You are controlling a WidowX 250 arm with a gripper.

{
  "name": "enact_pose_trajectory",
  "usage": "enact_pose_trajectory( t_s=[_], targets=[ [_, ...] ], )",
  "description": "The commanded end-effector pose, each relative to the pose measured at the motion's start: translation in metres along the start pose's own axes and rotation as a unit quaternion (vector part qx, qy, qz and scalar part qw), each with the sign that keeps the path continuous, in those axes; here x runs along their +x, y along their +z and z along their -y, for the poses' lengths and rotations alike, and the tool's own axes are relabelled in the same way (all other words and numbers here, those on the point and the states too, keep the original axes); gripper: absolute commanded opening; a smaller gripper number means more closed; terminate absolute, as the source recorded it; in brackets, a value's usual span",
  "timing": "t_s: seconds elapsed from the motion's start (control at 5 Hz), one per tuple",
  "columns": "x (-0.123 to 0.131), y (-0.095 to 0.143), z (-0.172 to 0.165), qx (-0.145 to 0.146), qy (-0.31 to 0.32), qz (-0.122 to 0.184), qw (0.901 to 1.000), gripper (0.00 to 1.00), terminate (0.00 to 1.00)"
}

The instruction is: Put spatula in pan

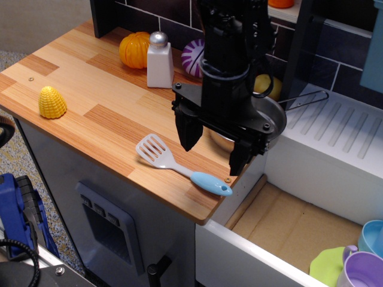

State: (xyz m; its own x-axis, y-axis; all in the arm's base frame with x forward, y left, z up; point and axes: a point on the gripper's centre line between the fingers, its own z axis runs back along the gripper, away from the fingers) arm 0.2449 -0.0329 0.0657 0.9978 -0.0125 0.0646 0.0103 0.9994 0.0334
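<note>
The spatula (179, 165) lies flat on the wooden counter near its front right corner, with its white slotted blade to the left and its light-blue handle to the right. The silver pan (274, 117) sits just behind it, mostly hidden by the arm, and its wire handle (305, 98) reaches right over the sink. My black gripper (213, 145) hangs open above the counter, between the spatula and the pan. Its two fingers point down and hold nothing.
A white salt shaker (160, 61), an orange pumpkin (134, 50) and a purple striped ball (193, 58) stand at the back. A yellow corn piece (52, 102) lies at the left. A white sink with drainer (335, 143) lies to the right, with cups (364, 257) below it.
</note>
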Motion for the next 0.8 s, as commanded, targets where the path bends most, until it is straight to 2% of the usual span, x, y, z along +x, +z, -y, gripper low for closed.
enact_pose_trajectory(
  t_s=[0.0, 0.2, 0.4, 0.6],
  targets=[
    [0.0, 0.0, 0.0, 0.0, 0.0, 0.0, 1.0, 1.0, 0.0],
    [0.012, -0.002, 0.002, 0.007, 0.082, -0.021, 0.9964, 1.0, 0.0],
    [0.018, -0.003, 0.004, 0.02, 0.171, -0.044, 0.9841, 1.0, 0.0],
    [0.015, -0.008, 0.008, 0.041, 0.283, -0.027, 0.9577, 1.0, 0.0]
  ],
)
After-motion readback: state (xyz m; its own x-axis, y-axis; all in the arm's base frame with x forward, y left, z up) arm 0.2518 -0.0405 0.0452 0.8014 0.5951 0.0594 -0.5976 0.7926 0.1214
